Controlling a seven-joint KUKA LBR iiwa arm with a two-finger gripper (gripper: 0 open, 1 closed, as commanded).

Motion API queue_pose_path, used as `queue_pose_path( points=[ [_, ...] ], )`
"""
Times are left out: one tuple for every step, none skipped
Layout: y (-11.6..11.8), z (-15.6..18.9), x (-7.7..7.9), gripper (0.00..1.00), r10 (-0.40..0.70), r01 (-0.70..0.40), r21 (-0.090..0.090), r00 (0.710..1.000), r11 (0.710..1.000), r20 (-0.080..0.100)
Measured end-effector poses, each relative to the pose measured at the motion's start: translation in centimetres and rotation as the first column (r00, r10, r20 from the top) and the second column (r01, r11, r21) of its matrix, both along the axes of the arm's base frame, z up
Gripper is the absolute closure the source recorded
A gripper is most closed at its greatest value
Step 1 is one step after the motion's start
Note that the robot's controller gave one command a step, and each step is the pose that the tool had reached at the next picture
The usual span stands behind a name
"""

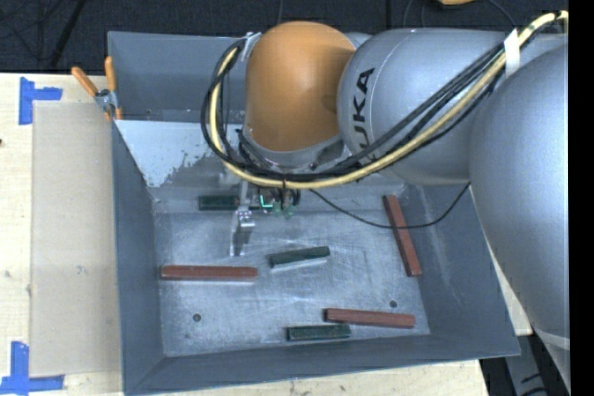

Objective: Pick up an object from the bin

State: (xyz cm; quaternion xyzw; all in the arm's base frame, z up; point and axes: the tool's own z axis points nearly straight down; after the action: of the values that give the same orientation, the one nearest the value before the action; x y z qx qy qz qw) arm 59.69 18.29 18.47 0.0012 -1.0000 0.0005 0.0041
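Note:
My gripper (238,246) hangs below the orange wrist cover, over the left middle of the bin floor. A short dark green bar (218,202) lies just up and left of it, partly under the wrist. Another dark green bar (299,257) lies a little to its right, slightly tilted. A long reddish-brown bar (209,273) lies flat just below it. I see nothing held in the gripper.
A reddish-brown bar (403,235) lies steeply slanted near the right wall. Near the front wall lie one more reddish-brown bar (369,318) and a dark green bar (318,333). The arm and its cables cover the bin's back right part.

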Motion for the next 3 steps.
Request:
queue_pose_path(
  points=[
    [-0.1, 0.5, 0.2, 0.00, -0.004, 0.004, 0.001, 1.000, 1.000, 0.007],
    [2.3, -10.6, -4.9, 1.00, -0.052, 0.052, 0.001, 0.999, 0.999, 0.006],
    [2.2, -10.6, -4.9, 1.00, -0.053, 0.053, 0.001, 0.999, 0.999, 0.006]
  ],
)
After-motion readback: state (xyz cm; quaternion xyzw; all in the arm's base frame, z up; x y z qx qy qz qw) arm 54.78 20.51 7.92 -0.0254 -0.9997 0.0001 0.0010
